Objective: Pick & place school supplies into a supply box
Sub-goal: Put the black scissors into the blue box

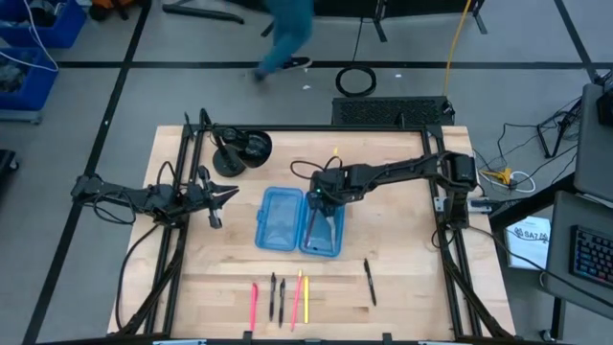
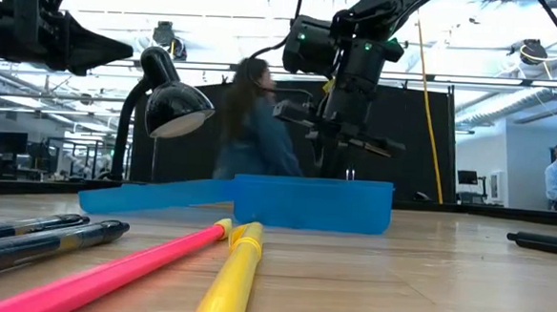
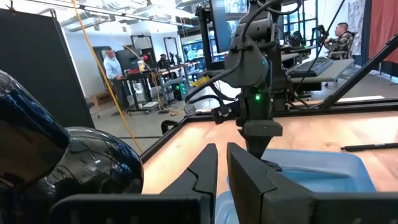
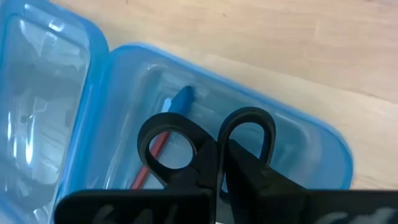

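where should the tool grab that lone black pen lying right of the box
Grip the black pen around mid-barrel, coming straight down from above. It lies flat on the table, alone with bare wood on both sides, so the fingers can straddle its thin shaft across its length.

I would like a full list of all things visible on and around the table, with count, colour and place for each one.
Supply box: one, translucent blue, open flat at the table's middle.
Scissors: one, black handles, held over the box's right half.
Pen in box: one, red with a blue end, in the right half.
Pens in row: five: pink, two black, pink, yellow; near the front edge.
Lone pen: one, black, right of the row.
Desk lamp: one, black, back left of the table.
Person: one, teal top, on the floor behind the table.
Left gripper: slightly open, empty, left of the box.
Right gripper: shut on the scissors, above the box.
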